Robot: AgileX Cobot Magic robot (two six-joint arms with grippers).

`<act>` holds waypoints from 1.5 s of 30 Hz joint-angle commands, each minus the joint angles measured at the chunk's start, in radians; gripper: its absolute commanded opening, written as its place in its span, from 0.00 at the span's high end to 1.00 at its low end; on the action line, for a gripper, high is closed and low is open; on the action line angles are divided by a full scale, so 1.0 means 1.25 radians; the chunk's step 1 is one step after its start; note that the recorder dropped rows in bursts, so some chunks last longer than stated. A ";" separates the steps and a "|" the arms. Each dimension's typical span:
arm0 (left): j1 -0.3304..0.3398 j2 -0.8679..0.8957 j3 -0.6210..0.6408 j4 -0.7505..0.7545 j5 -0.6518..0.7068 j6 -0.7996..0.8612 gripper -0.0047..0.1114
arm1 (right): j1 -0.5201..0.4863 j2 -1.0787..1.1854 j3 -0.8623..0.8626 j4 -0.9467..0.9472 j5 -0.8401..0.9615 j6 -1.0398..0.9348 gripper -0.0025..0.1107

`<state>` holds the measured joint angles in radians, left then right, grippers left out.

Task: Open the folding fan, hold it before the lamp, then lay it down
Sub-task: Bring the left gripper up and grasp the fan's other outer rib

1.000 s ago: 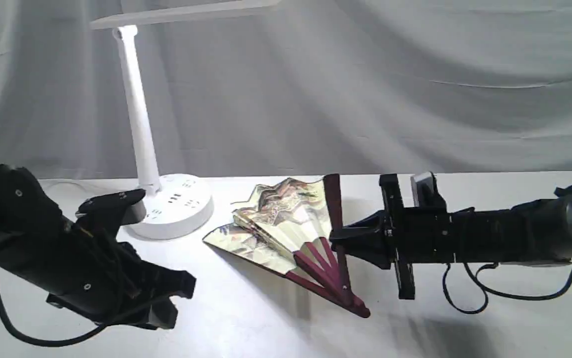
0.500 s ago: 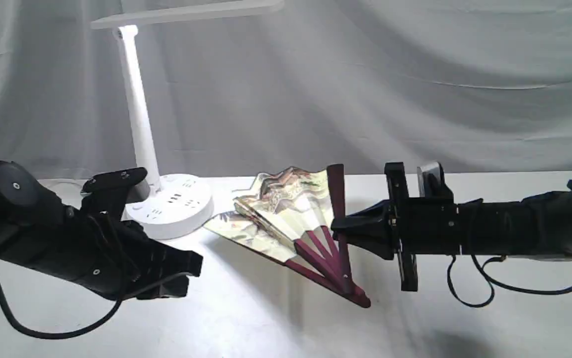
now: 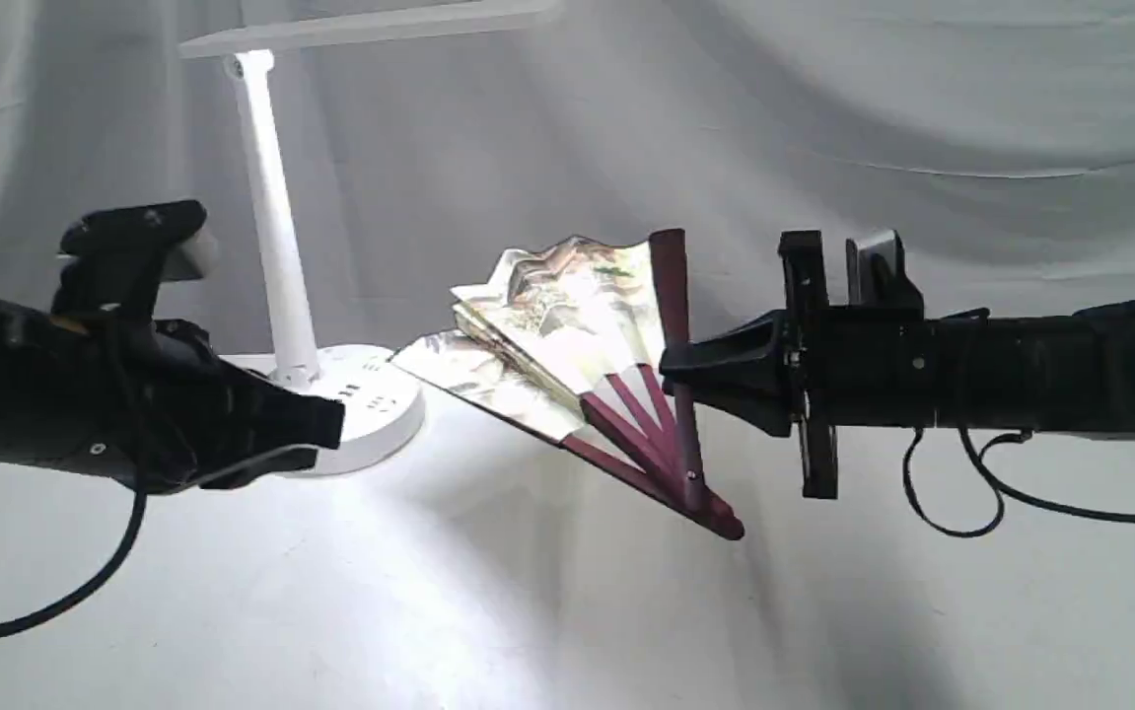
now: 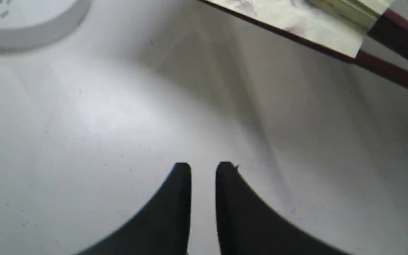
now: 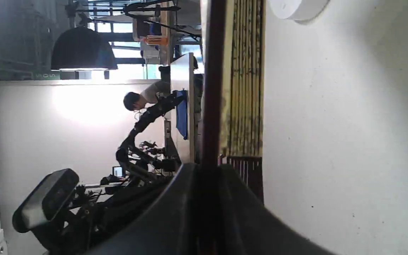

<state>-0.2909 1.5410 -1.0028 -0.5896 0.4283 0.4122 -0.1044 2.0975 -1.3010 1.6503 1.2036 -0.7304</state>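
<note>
The folding fan is right of the lamp, seemingly above the table.

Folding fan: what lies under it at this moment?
Only bare white table and the fan's shadow show beneath the folding fan, held by the right hand. The strip directly below its ribs is hidden.

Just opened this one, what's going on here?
The right hand grips the fan by its outer maroon rib, holding it partly spread above the table, beside the lamp. The left hand is empty, fingers slightly apart, raised above the table near the lamp.
</note>
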 commanded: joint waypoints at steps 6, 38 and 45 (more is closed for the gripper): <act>-0.004 -0.148 0.203 0.014 -0.309 0.013 0.86 | -0.005 -0.038 0.001 -0.022 0.014 0.000 0.98; -0.004 0.189 0.466 0.654 -1.261 -1.275 0.66 | -0.003 -0.038 0.001 -0.050 0.014 -0.001 0.98; -0.004 0.305 0.335 0.780 -1.266 -1.466 0.59 | -0.003 -0.038 0.001 -0.050 0.014 -0.001 0.98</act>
<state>-0.2909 1.8981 -0.5506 0.3462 -1.1346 -1.3570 -0.1044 2.0657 -1.3002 1.5721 1.2054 -0.7304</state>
